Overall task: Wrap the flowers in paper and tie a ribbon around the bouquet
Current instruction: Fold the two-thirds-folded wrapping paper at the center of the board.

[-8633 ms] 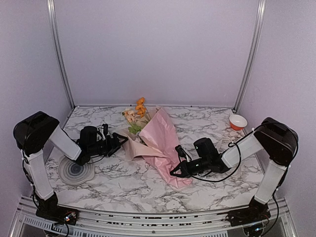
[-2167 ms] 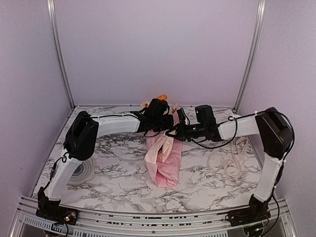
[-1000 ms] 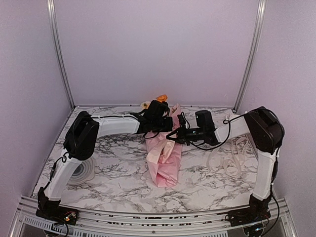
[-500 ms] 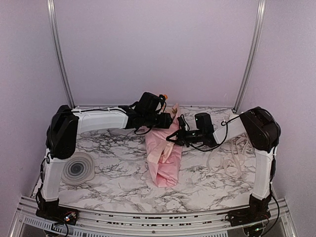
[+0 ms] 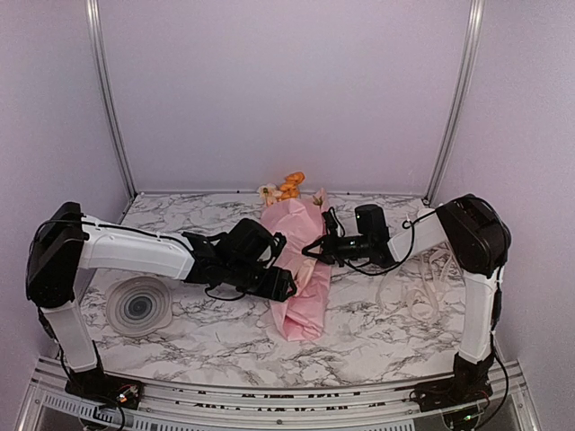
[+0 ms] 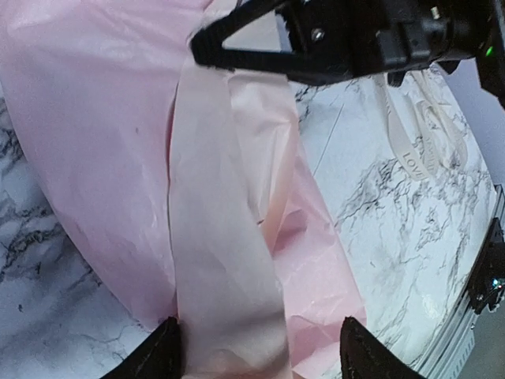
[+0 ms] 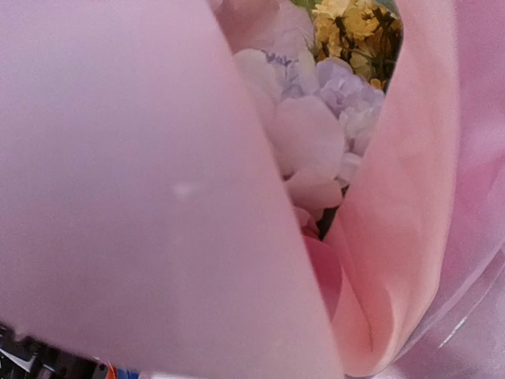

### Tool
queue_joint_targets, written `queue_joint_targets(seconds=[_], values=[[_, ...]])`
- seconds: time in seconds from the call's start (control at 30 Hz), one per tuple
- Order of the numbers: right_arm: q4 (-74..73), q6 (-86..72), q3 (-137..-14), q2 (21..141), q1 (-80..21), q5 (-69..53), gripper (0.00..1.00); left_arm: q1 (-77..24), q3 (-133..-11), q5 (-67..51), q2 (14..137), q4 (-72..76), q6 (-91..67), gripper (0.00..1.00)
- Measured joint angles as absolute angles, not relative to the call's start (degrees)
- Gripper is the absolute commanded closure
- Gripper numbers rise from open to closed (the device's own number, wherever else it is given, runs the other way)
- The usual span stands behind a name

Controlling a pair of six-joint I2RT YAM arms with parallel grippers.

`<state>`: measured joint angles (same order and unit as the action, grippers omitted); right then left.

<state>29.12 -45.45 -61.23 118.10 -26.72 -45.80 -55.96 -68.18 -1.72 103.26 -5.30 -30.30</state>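
Note:
The bouquet [image 5: 301,269] lies mid-table as a cone of pink paper [image 6: 118,118], with the orange and whitish flowers [image 5: 287,187] at its far wide end. My left gripper [image 5: 286,285] hangs open over the cone's narrow lower part. Its fingertips [image 6: 168,351] stand on either side of a folded paper flap [image 6: 225,260] without touching it. My right gripper [image 5: 311,250] is shut on the paper's edge at the cone's right side, and its black tip [image 6: 207,46] meets that flap. In the right wrist view paper hides the fingers, and whitish and yellow flowers [image 7: 331,118] show inside. The ribbon [image 5: 415,289] lies loose to the right.
A round grey ringed disc [image 5: 137,307] sits at the near left beside the left arm's base. The ribbon's loops [image 6: 414,138] spread over the marble between the bouquet and the right wall. The metal front rail [image 5: 269,395] borders the near edge.
My left gripper closed a little, and the arm rose slightly and moved across to the cone's lower part. The right gripper stayed shut as it rose and moved along the bouquet.

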Motion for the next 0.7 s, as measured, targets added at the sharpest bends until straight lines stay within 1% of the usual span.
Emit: queue_joint_targets(seconds=[0.2, 0.23, 0.27, 0.33, 0.4, 0.47, 0.53, 0.6, 0.63, 0.67, 0.7], values=[[29.15, -45.43, -61.21, 118.08, -26.72, -45.8, 1.0, -55.79, -67.24, -0.97, 104.64, -5.45, -31.75, 0.31], [29.15, -45.43, -61.19, 118.08, -26.72, -45.8, 1.0, -55.77, -67.24, -0.58, 104.64, -5.45, -31.79, 0.31], [29.15, -45.41, -61.12, 118.1, -26.72, -45.8, 1.0, -55.75, -67.22, -0.34, 104.64, -5.48, -31.9, 0.34], [29.26, -45.41, -61.01, 118.08, -26.72, -45.78, 1.0, -55.72, -67.22, -0.67, 104.64, -5.28, -32.18, 0.44], [29.43, -45.36, -60.9, 118.08, -26.72, -45.76, 1.0, -55.81, -67.2, -2.39, 104.77, -4.23, -32.23, 0.59], [29.54, -45.34, -60.9, 118.08, -26.72, -45.76, 1.0, -56.18, -67.44, -4.34, 105.45, -2.96, -31.83, 0.81], [29.56, -45.32, -60.84, 118.08, -26.72, -45.76, 1.0, -56.75, -67.83, -5.32, 106.63, -2.13, -31.94, 0.99], [29.82, -45.36, -60.58, 118.08, -26.72, -45.82, 1.0, -57.52, -68.34, -5.52, 107.83, -1.56, -31.14, 1.0], [30.06, -45.41, -60.38, 118.08, -26.72, -45.89, 0.97, -57.89, -68.64, -5.32, 108.12, -1.58, -30.57, 1.0], [30.52, -45.45, -60.1, 118.08, -26.72, -45.98, 0.92, -58.35, -69.17, -4.95, 108.33, -1.76, -29.8, 1.0], [31.18, -45.67, -59.68, 118.08, -26.72, -46.04, 0.84, -58.76, -70.04, -4.45, 108.55, -1.98, -28.91, 1.0]])
